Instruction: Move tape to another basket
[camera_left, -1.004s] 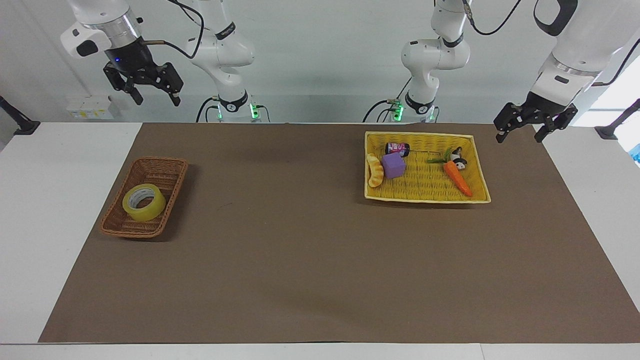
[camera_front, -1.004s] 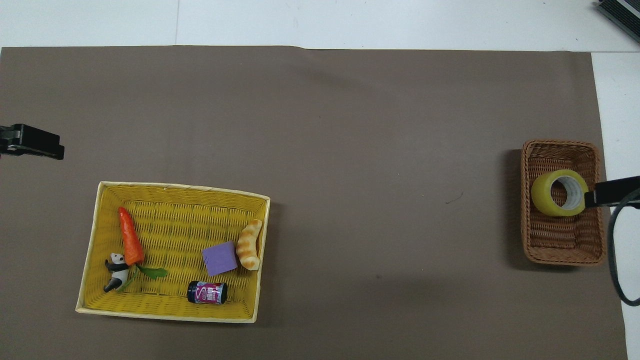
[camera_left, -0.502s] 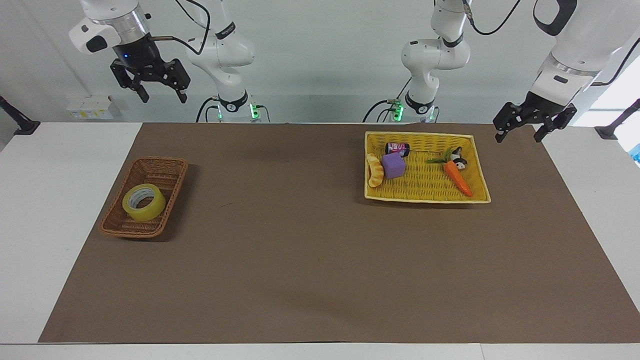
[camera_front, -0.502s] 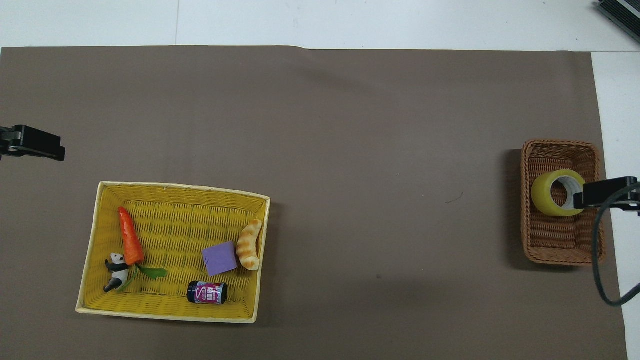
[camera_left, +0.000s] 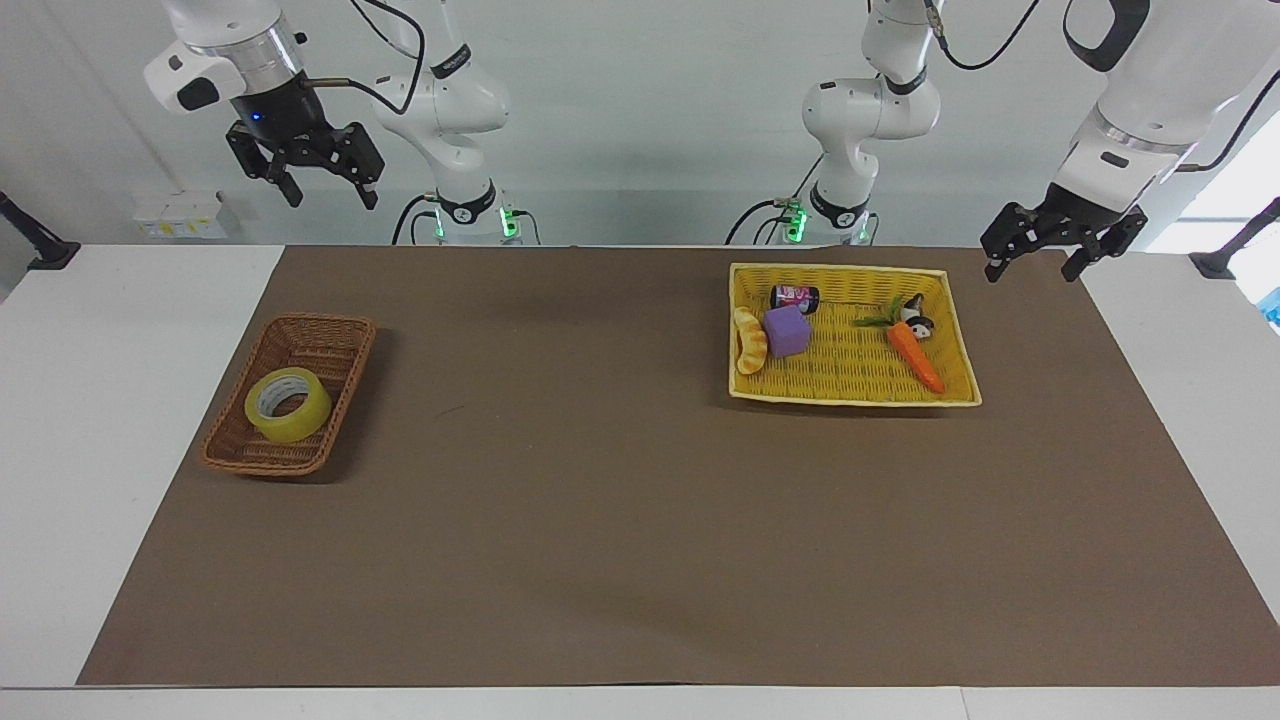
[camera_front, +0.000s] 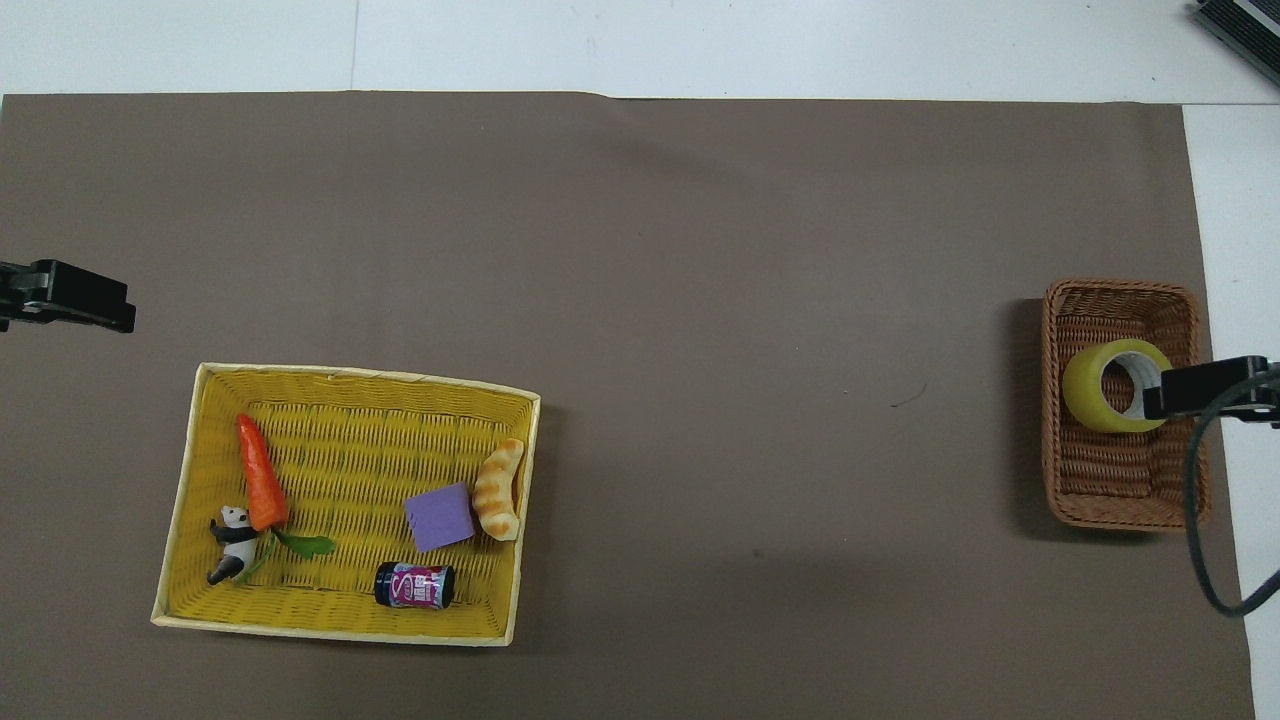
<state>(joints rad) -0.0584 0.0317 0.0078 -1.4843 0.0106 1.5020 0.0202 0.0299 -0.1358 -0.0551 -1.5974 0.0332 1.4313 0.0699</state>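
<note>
Tape (camera_left: 288, 404) is lying flat in the brown basket (camera_left: 322, 335), at the right arm's end of the table. Right tool (camera_left: 318, 182) is hanging high above, open and empty; left tool (camera_left: 1034, 256) is waiting open.

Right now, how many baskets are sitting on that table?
2. The brown wicker basket lies toward the right arm's end of the table, with the tape in it. The yellow basket lies toward the left arm's end, nearer the robots, holding small items. None seems hidden.
</note>
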